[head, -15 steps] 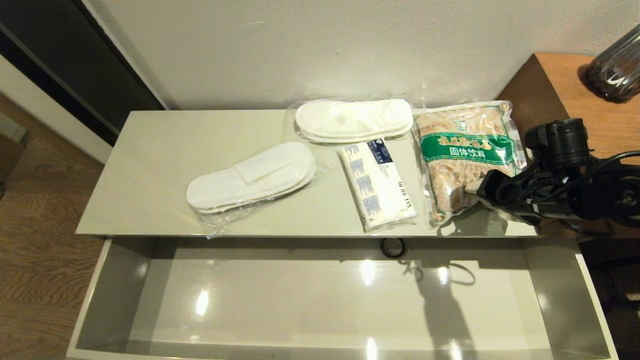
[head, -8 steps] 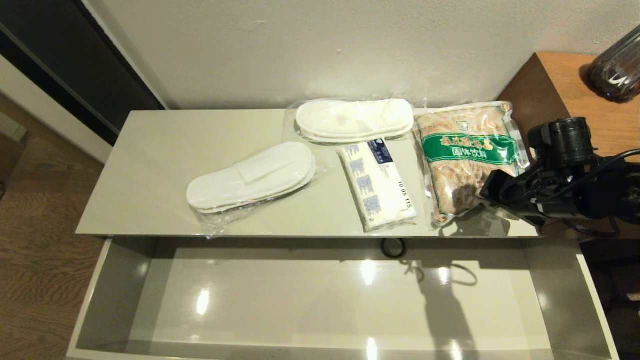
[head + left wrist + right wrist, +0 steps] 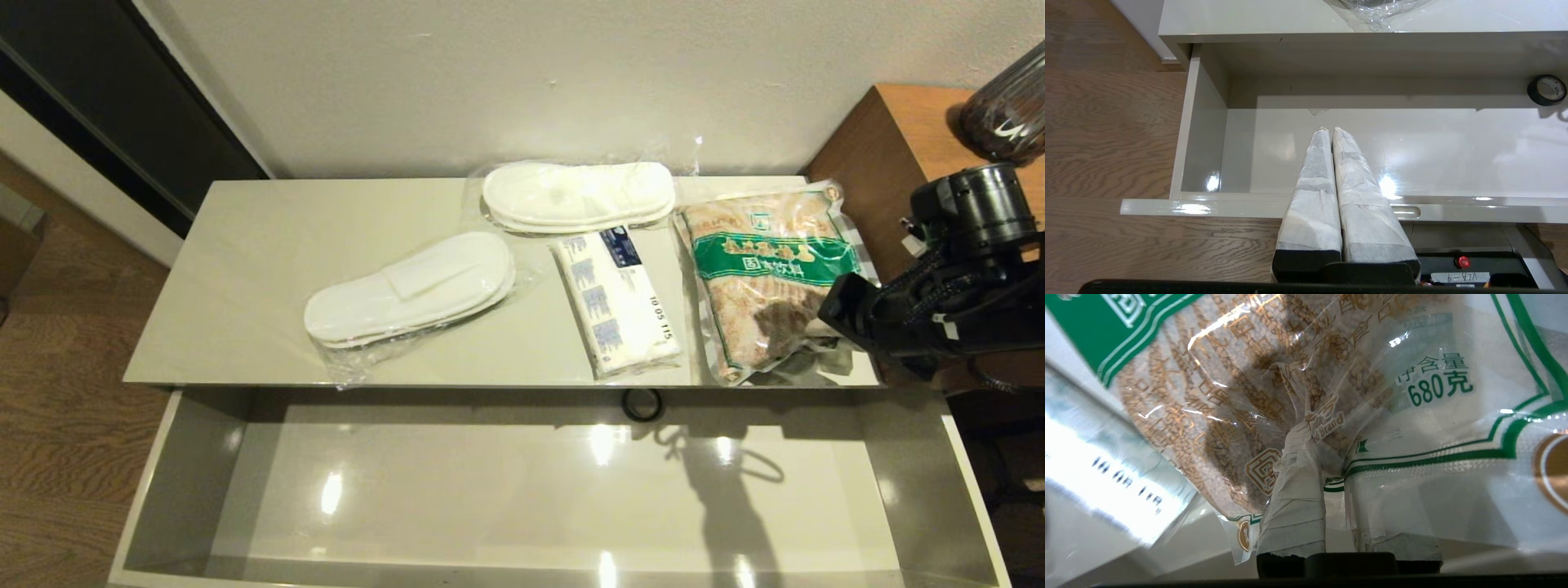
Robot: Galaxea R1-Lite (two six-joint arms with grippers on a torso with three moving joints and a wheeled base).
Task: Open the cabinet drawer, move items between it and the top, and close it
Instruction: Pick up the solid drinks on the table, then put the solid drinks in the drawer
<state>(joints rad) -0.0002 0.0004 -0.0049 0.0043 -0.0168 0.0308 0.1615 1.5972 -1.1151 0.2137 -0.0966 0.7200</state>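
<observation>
Wide shallow glossy pale grey drawer (image 3: 522, 490) stands fully open, holding only a black tape ring (image 3: 642, 404); left gripper (image 3: 1329, 134) hangs over it, jaws together, empty. All four items lie on the glossy beige cabinet top (image 3: 245, 269): slipper bags (image 3: 412, 292), tissue pack (image 3: 616, 300). Right gripper (image 3: 1327, 457) is clamped on the green-banded clear sachet bag (image 3: 767, 278) at the right end. Transfers and closing remain.

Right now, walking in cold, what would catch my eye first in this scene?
Probably the green-banded bag of beige sachets at the right end of the pale cabinet top, pinched at its corner by the right gripper. Next, the wide drawer pulled fully open below, bare except for a small black tape roll at its back. The left gripper hangs shut over that drawer.
</observation>
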